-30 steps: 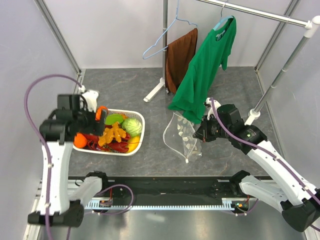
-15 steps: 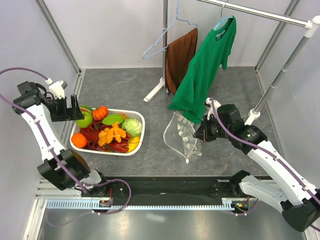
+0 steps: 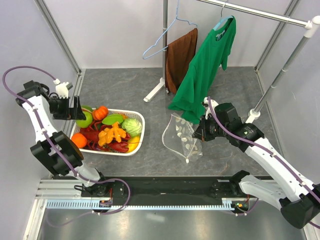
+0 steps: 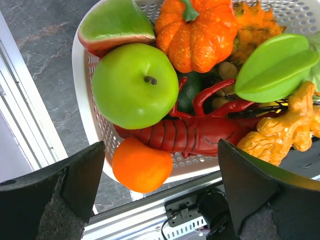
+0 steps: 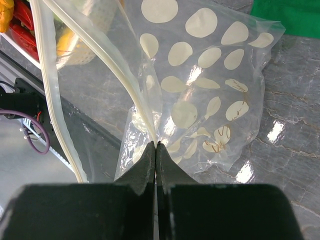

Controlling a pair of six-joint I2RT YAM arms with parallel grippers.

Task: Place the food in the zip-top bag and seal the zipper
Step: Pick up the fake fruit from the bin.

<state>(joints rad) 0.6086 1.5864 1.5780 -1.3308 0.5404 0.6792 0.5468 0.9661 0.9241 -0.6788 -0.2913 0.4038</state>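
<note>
The food lies heaped in a white perforated basket [image 3: 141, 131]: a green apple [image 4: 134, 85], an orange pumpkin [image 4: 197, 30], a red lobster [image 4: 195, 135], an orange fruit [image 4: 141, 165], a watermelon slice [image 4: 117, 25] and a green cabbage [image 3: 132, 126]. My left gripper [image 3: 75, 111] hovers open over the basket's left end, its fingers [image 4: 55, 200] wide apart and empty. The zip-top bag [image 3: 182, 135], clear with white dots, hangs from my right gripper [image 3: 198, 134]. That gripper [image 5: 156, 145] is shut on the bag's mouth edge, where the whitish zipper [image 5: 120, 70] runs. The mouth gapes open.
A green T-shirt [image 3: 205, 70], a brown cloth [image 3: 180, 57] and a blue hanger [image 3: 160, 45] hang from a rack behind the bag. The rack's right post [image 3: 280, 75] stands behind my right arm. A metal rail [image 3: 160, 192] runs along the near edge.
My left arm has swung from over the basket out to the left and pulled back; its gripper now faces the basket's left end. The right gripper and bag shifted only slightly.
</note>
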